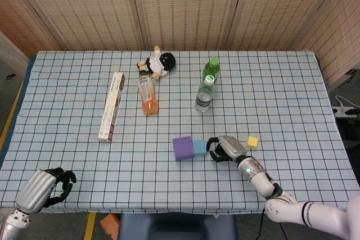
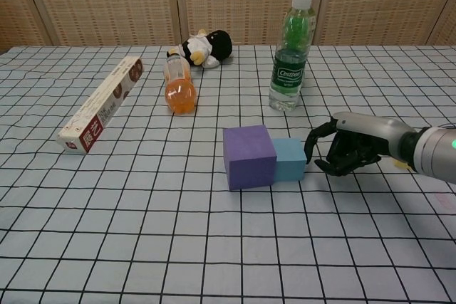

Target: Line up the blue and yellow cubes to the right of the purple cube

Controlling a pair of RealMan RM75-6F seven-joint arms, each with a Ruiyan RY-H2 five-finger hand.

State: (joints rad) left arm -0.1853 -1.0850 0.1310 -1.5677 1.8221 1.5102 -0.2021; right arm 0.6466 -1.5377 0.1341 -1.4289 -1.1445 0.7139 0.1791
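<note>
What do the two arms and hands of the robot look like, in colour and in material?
The right hand has a silver-grey metallic back and black fingers. Its forearm is a grey cylinder carrying a small green light; further back the arm turns white with a black ring. The left hand looks the same: a rounded silver shell with black fingers. A thin black cable is visible beneath the right arm; no sleeves are visible on either arm.

Clear plastic water bottle with white cap, standing upright: green label band, word reads roughly "Cestbon", small print beneath too fine to read. Long white and dark red carton, lying flat: large Chinese characters on its near end panel, not legible. No other print readable.
</note>
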